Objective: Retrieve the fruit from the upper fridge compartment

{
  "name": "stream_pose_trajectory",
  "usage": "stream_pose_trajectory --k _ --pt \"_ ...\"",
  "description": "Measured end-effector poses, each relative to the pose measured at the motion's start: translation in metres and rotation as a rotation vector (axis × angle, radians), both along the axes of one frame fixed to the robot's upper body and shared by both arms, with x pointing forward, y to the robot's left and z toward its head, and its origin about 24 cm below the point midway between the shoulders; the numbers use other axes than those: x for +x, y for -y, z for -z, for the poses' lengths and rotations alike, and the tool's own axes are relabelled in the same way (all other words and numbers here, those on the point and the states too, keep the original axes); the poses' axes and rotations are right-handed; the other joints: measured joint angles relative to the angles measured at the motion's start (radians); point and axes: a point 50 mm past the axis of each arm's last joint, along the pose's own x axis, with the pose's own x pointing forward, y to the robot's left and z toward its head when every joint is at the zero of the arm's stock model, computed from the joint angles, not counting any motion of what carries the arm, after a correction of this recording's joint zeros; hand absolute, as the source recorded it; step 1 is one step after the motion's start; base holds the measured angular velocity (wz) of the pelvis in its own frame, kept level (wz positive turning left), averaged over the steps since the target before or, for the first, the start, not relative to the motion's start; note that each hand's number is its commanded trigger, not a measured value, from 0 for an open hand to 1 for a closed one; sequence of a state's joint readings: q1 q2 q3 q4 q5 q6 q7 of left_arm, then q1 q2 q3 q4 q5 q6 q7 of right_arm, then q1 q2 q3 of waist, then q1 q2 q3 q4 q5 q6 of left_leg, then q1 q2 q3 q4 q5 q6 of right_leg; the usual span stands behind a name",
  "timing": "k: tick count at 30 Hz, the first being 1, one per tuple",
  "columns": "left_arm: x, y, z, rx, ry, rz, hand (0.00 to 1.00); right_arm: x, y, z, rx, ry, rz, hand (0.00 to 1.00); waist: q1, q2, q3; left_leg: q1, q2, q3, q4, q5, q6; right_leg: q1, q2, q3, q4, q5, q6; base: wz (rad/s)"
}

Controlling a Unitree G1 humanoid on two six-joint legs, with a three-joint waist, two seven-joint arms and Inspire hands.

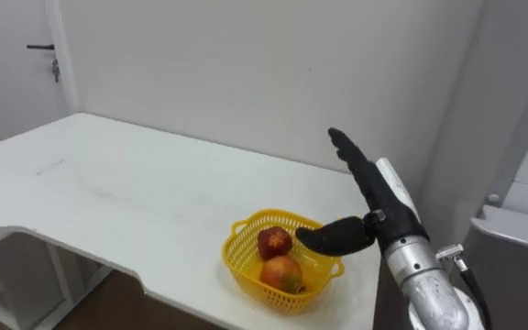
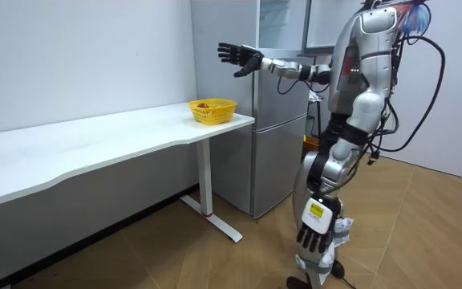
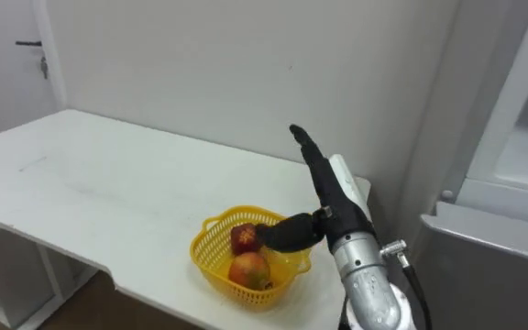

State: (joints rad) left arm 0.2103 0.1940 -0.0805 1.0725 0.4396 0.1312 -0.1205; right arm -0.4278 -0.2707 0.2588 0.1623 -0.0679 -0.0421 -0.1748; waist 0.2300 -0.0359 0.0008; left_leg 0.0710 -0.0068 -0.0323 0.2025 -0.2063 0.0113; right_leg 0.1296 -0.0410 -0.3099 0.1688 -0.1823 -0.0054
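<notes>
A yellow basket point(image 1: 230, 249) stands at the near right corner of the white table point(image 1: 108, 188). In it lie two red-yellow fruits, one point(image 1: 274, 242) behind the other point(image 1: 281, 273). My right hand point(image 1: 379, 196) is open, fingers straight and pointing up and away, thumb stretched over the basket's right rim; it holds nothing. In the room view that right hand point(image 2: 237, 58) is raised high above the basket point(image 2: 212, 111), and I stand in front of the grey fridge point(image 2: 279, 152). My left hand point(image 2: 314, 234) hangs open beside my leg.
The fridge's grey lower top point(image 1: 511, 252) is close on my right, and its upper part point(image 2: 283, 24) shows shelves. A white wall runs behind the table. A door with a dark handle point(image 1: 42, 48) is at the far left. Wooden floor lies below the table edge.
</notes>
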Motion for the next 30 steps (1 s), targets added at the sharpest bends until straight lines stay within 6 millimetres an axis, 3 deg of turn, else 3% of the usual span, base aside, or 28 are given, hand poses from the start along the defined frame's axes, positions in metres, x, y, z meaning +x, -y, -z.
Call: stream_pose_trajectory --k 2,8,13,17,22,25,30 --pt "0.003 0.002 0.000 -0.008 0.020 0.007 0.00 -0.007 0.000 0.000 0.032 0.002 -0.016 0.00 -0.032 0.002 0.0008 0.005 0.001 0.011 -0.005 0.000 0.000 0.001 0.003 0.008 0.001 0.000 0.000 -0.14" --pt "0.015 0.001 -0.001 -0.005 0.064 0.009 0.00 -0.026 -0.002 -0.010 0.059 0.085 -0.046 0.00 -0.076 0.003 0.0005 0.010 0.010 0.054 -0.013 0.000 0.000 -0.016 0.008 0.042 0.003 0.003 -0.004 -0.20" --pt "0.016 0.003 -0.001 -0.008 0.078 0.008 0.00 -0.031 0.000 -0.014 0.049 0.130 -0.029 0.00 -0.117 -0.002 -0.0031 0.014 0.011 0.063 -0.015 0.000 0.000 -0.020 0.013 0.066 0.003 0.004 -0.004 -0.08" --pt "0.017 0.003 -0.001 -0.003 0.085 0.009 0.00 -0.039 0.002 -0.014 0.048 0.149 -0.024 0.00 -0.125 0.004 -0.0038 0.022 0.015 0.084 -0.026 -0.001 0.000 -0.027 0.017 0.087 0.006 0.005 -0.005 -0.14" --pt "0.019 0.003 -0.001 0.004 0.105 0.016 0.00 -0.062 0.003 -0.003 0.047 0.148 -0.031 0.00 -0.151 0.020 -0.0017 0.028 0.015 0.093 -0.033 -0.001 0.000 -0.032 0.016 0.091 0.014 0.005 -0.005 -0.06" --pt "0.020 0.005 0.000 0.013 0.117 0.012 0.00 -0.075 0.003 0.001 0.000 0.165 -0.024 0.00 -0.154 0.032 -0.0008 0.029 0.019 0.124 -0.040 -0.001 0.000 -0.047 0.020 0.117 0.019 0.005 -0.005 -0.24" --pt "0.009 0.008 0.002 0.026 0.095 0.019 0.00 -0.094 0.007 0.015 0.003 0.159 0.010 0.00 -0.189 0.037 -0.0032 0.037 0.024 0.139 -0.043 -0.002 -0.001 -0.048 0.024 0.138 0.021 0.006 -0.006 -0.11"
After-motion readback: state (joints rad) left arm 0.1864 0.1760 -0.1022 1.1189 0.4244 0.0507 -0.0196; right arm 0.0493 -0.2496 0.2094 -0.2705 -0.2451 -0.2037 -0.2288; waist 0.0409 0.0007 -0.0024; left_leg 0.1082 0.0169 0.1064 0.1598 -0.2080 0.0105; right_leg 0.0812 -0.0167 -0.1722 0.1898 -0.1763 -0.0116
